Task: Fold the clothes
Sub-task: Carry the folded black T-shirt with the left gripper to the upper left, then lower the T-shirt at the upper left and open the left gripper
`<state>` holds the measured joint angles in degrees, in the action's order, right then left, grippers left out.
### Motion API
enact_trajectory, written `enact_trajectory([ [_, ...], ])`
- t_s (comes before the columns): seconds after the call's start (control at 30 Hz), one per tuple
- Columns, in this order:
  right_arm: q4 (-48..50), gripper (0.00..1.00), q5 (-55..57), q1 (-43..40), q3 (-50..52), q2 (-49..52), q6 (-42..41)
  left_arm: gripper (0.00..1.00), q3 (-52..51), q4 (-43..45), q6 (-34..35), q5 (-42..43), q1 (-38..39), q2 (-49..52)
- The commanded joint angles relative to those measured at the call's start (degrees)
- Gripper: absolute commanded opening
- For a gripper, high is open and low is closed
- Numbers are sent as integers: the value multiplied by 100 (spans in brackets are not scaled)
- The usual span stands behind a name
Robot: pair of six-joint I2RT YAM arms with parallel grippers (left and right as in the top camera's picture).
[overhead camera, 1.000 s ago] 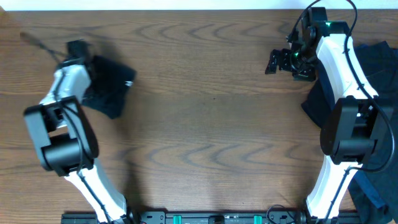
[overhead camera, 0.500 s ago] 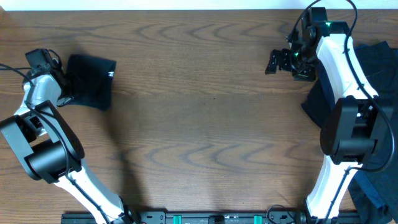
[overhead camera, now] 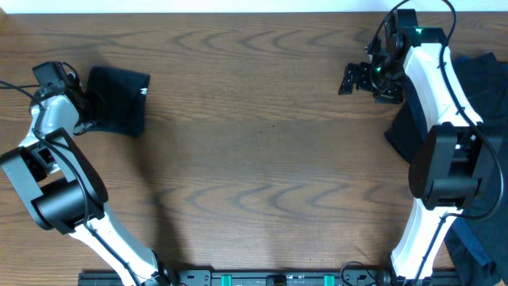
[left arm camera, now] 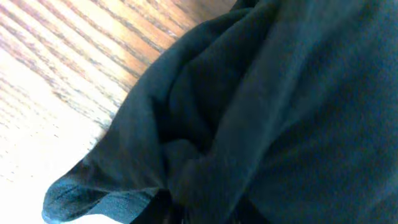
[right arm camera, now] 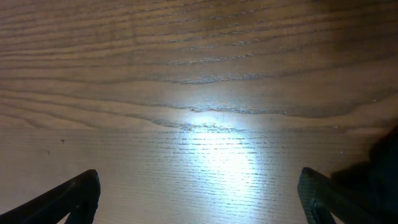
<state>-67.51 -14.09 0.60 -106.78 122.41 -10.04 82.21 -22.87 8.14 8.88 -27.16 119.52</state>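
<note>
The folded piece [overhead camera: 117,99] lies at the upper left of the overhead frame, a compact dark square on the surface [overhead camera: 254,159], with its small white label [overhead camera: 144,92] showing at the right edge. The left jaws sit at its left edge. In the left wrist view cloth fills most of the frame, bunched into a ridge toward the bottom centre where the jaws are hidden, so we cannot tell whether they pinch that ridge or stand clear of it. The right jaws stand wide over bare wood at the upper right, with nothing between them. The rest of the clothes [overhead camera: 486,87] lie heaped along the right edge, partly behind the right arm [overhead camera: 444,95]. We judge this cloth light and limp: it will sag from whatever point we lift, its layers will slide over one another, and a fold will hold only while it lies flat. It is not fragile, and it looks matte rather than slick. For the next garment we would pinch a hem or seam at an outer edge of the heap, where a single layer can be taken, and not the middle, where several would come up together.
</note>
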Motion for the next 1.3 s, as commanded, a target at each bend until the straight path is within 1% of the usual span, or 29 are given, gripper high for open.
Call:
enact_trajectory([
  [0.0,4,99,22,-15,-26,-24,2,23,-61,31,52,83,13,109],
  [0.1,4,99,22,-17,-26,-24,2,24,-63,-15,55,105,42,109],
  [0.17,4,99,22,-15,-26,-24,2,29,-70,-11,55,101,87,109],
  [0.27,4,99,22,-15,-26,-24,2,36,-72,70,50,96,120,109],
  [0.43,4,99,22,-17,-26,-24,2,52,61,70,52,101,94,15],
  [0.53,4,99,22,-11,-26,-24,2,57,66,50,2,96,94,-201],
  [0.6,4,99,22,-11,-26,-24,2,59,66,44,-57,96,94,-398],
  [0.77,4,99,22,-11,-26,-24,2,71,63,-109,-52,98,94,-988],
  [0.8,4,99,22,-11,-26,-24,2,71,63,-155,-50,98,94,-1071],
  [0.87,4,99,22,-11,-26,-24,2,70,63,-251,-28,103,111,-1152],
  [0.97,4,99,22,-11,-26,-24,2,42,26,-389,-26,109,151,-1117],
  [1.03,4,99,22,-11,-26,-24,2,31,-83,-400,90,131,201,-1054],
  [1.07,4,99,22,-11,-26,-24,2,28,-136,-400,146,142,238,-1010],
  [1.2,4,99,22,-11,-26,-24,2,27,-341,-404,227,146,424,-691],
  [1.27,4,99,22,-11,-26,-24,2,24,-411,-407,227,160,483,-568],
])
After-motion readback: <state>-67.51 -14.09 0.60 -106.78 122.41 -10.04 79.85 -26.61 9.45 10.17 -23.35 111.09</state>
